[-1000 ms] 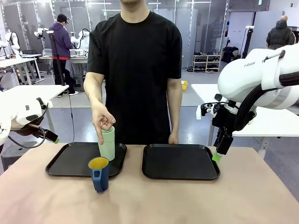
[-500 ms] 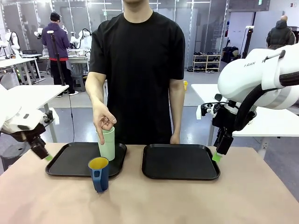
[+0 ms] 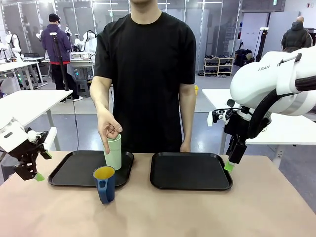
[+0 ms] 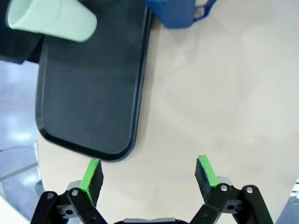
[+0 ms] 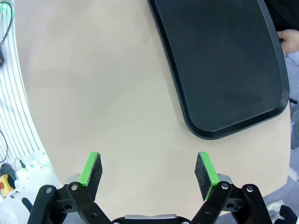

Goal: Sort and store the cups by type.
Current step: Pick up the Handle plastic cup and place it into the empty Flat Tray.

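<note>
A tan table [image 3: 197, 212] carries two black trays side by side, and a person in black stands at its far edge. The mint-green tumbler [image 3: 114, 154] stands upright on the left tray [image 3: 74, 170], toward that tray's 3 o'clock side, with the person's hand [image 3: 108, 129] resting its fingers on the rim. The blue mug [image 3: 104, 183] stands on the bare table at the tumbler's 6 o'clock, just beside the tray's near edge, handle on its near side. The mug looks like the left arm's piece to take. The arm would do best to come in low from 9 o'clock, straddle the mug's body clear of the handle, hand and tumbler, then lift it upright. The left gripper [image 3: 43, 165] hangs off the left tray's 9 o'clock corner, tilted inward, fingers spread wide and empty. The right gripper [image 3: 230, 165] hovers at the 3 o'clock edge of the right tray [image 3: 190, 170], pointing down, also spread wide and holding nothing.
</note>
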Tool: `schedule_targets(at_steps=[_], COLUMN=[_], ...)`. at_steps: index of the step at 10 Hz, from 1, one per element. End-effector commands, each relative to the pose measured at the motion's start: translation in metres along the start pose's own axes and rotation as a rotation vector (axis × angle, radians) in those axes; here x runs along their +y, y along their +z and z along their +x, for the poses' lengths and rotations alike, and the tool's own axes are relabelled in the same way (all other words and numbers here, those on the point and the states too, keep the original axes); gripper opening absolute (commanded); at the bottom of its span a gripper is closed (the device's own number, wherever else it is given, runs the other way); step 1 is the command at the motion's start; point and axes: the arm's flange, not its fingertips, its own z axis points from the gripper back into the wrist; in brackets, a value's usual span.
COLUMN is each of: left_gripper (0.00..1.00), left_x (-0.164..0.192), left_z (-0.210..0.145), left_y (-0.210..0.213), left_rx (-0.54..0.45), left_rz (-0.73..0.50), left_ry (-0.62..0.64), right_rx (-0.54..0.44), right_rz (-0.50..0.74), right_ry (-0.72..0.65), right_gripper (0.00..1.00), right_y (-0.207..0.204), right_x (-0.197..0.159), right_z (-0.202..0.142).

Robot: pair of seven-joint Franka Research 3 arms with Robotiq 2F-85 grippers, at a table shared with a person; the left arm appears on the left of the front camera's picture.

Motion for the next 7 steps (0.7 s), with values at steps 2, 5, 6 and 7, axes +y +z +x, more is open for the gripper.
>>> schedule_targets(at_steps=[2, 5, 6, 7], left_gripper=[1.00, 1.00, 1.00, 1.00], left_x=[0.000, 0.000, -0.001, 0.004], left_z=[0.008, 0.008, 0.010, 0.008], left_y=[0.003, 0.003, 0.001, -0.017], left_rx=[0.001, 0.001, 0.020, -0.014], left_rz=[-0.006, -0.006, 0.002, -0.040], left_ry=[-0.022, -0.022, -0.024, -0.032], right_rx=[0.007, 0.007, 0.007, 0.007], right_rz=[0.002, 0.002, 0.002, 0.002], right_ry=[-0.003, -0.003, -0.003, -0.003], right_gripper=[1.00, 1.00, 1.00, 1.00], right_y=[0.002, 0.002, 0.002, 0.002], right_x=[0.001, 0.001, 0.001, 0.001], right_z=[-0.001, -0.001, -0.001, -0.001])
